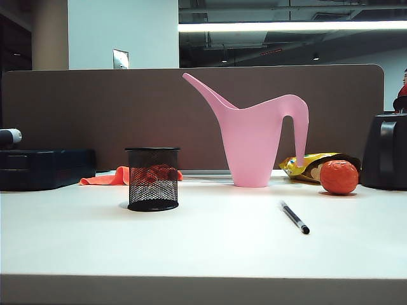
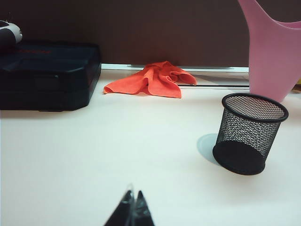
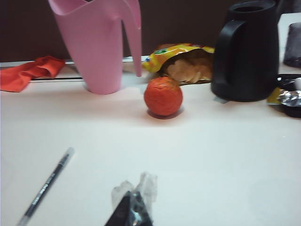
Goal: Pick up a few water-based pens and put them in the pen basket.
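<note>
Low over the white table point(image 1: 203, 248), my left gripper point(image 2: 133, 209) shows only its dark fingertips pressed together, holding nothing. Beyond it, off toward the pink watering can point(image 2: 277, 52), the pen basket point(image 2: 249, 133) stands upright on the tabletop, a black wire-mesh cup with a solid rim and base, well apart from my fingertips. Farther back an orange cloth point(image 2: 153, 80) lies crumpled near the brown partition, and a dark case point(image 2: 47, 75) sits flat at the far side. My right gripper point(image 3: 131, 207) is closed too, its tips wrapped in clear film and empty. Near it, lying flat on the table, is the water-based pen point(image 3: 44, 188), a slim barrel with a dark core. Past the pen rests an orange ball point(image 3: 163, 96), with an opened yellow chip bag point(image 3: 181, 61) behind it and a black jug point(image 3: 244, 52) beside that. From the exterior view, the pen lies between the basket and the ball, nearer the front edge, apart from both, and neither of my arms shows there.
</note>
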`<state>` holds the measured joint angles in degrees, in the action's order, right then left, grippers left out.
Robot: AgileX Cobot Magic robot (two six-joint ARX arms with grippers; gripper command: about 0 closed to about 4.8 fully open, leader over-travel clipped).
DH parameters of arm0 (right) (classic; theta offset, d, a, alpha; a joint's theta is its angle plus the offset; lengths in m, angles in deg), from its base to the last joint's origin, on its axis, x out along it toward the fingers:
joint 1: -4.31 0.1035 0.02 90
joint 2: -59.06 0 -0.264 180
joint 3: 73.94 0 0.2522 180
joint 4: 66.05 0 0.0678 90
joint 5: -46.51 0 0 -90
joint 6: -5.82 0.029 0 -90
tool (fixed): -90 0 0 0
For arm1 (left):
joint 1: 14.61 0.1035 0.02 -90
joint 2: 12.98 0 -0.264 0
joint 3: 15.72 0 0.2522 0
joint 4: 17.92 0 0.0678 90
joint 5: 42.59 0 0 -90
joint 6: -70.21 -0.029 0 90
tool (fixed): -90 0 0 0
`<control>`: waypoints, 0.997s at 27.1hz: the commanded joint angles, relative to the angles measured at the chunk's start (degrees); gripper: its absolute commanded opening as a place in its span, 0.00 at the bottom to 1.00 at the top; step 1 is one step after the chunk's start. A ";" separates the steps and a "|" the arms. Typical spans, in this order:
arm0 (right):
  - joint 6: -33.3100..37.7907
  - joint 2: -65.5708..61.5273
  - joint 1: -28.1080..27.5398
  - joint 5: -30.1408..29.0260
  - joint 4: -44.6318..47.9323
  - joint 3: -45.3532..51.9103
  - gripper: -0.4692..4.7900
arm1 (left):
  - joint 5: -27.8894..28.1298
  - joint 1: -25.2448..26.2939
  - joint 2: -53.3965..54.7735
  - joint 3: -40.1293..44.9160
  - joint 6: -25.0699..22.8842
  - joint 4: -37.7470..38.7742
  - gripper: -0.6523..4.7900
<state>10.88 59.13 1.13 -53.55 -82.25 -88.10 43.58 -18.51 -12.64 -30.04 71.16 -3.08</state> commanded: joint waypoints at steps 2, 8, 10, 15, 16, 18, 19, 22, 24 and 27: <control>1.22 0.07 0.13 -1.40 0.48 -2.27 0.08 | -0.42 0.00 0.02 -0.09 -0.24 -0.70 0.11; 1.22 -1.95 0.13 0.31 -6.86 -10.69 0.08 | -5.73 0.00 0.02 -0.09 -0.26 -0.48 0.11; 1.42 -3.45 0.13 0.33 -8.11 -12.96 0.08 | -7.34 0.00 0.02 -0.09 -0.24 -0.28 0.11; 4.48 -11.76 0.13 -2.43 -10.05 -19.02 0.08 | -11.72 0.00 0.02 -0.13 -0.24 -0.28 0.11; 4.48 -13.51 0.13 -3.56 -10.54 -20.00 0.08 | -12.52 0.00 0.02 -0.13 -0.24 -0.28 0.11; 4.52 -17.84 0.15 -6.21 -11.67 -22.32 0.08 | -14.69 0.00 0.02 -0.13 -0.24 -0.31 0.11; 4.52 -19.85 0.15 -7.08 -12.22 -23.39 0.08 | -15.82 0.00 0.02 -0.13 -0.26 -0.28 0.11; 4.55 -26.77 0.28 -10.16 -12.81 -26.86 0.08 | -19.63 0.00 0.02 -0.13 -0.26 0.20 0.11; 4.55 -30.69 1.05 -11.87 -12.74 -29.07 0.09 | -21.70 0.00 0.02 -0.13 -0.26 0.79 0.11; 4.52 -36.04 3.74 -11.96 -12.68 -32.02 0.09 | -24.26 0.00 0.02 -0.15 -0.26 1.68 0.11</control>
<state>15.27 24.55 3.73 -64.94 -95.84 -118.90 21.26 -18.53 -12.64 -30.06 71.14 -1.61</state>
